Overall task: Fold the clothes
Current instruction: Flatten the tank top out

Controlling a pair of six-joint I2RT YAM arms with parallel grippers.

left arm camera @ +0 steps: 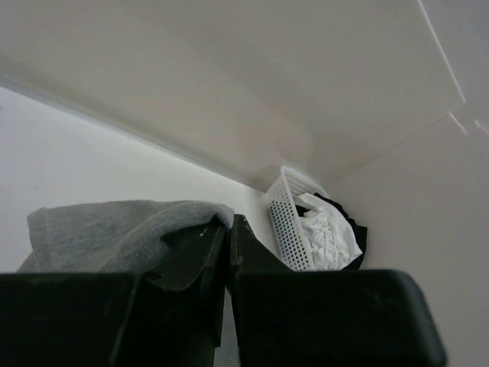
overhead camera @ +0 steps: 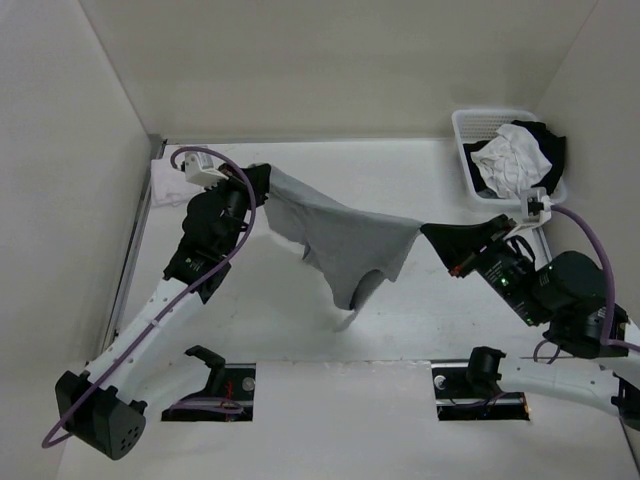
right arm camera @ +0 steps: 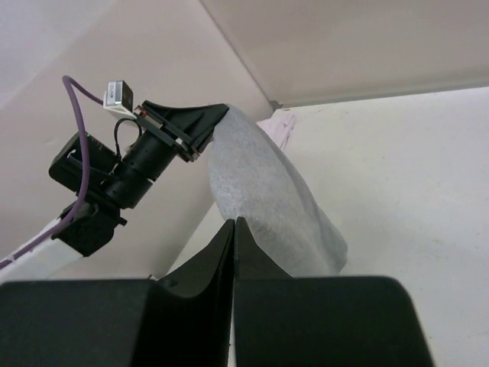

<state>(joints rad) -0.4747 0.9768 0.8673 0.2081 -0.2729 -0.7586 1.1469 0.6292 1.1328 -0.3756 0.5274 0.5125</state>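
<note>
The clothes, a heather-grey knit garment, hang stretched in the air between my two grippers, sagging to a point over the middle of the table. My left gripper is shut on its left end, and the grey fabric bunches over the closed fingers in the left wrist view. My right gripper is shut on the right end. In the right wrist view the jaws meet tip to tip against the cloth, which runs up to the left gripper.
A white perforated basket with white and black garments stands at the back right corner, also seen as the basket in the left wrist view. A small white cloth lies near the back left corner. Walls close in the table on three sides.
</note>
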